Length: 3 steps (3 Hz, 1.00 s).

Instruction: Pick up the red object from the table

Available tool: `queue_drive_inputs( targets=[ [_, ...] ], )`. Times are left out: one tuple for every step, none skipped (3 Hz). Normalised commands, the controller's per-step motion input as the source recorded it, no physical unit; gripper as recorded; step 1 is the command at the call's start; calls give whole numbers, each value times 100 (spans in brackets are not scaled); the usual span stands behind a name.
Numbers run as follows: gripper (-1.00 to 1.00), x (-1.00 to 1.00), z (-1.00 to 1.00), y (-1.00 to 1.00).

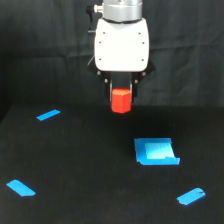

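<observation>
A small bright red-orange block, the red object (120, 101), hangs between the dark fingers of my gripper (121, 96) near the top centre of the exterior view. The gripper is shut on it, with the block's lower half showing below the fingertips. Block and gripper are held above the matte black table (85, 170), and the block does not touch the surface. The white gripper body (121, 45) rises straight above it.
A blue square patch (156, 151) lies below and toward the exterior view's right of the gripper. Blue strips lie on the table at the upper left (48, 115), lower left (20, 188) and lower right (191, 196).
</observation>
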Motion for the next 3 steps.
queue_drive_inputs(
  targets=[
    [-100, 1, 4, 5],
    [-100, 1, 4, 4],
    [-100, 1, 4, 4]
  ],
)
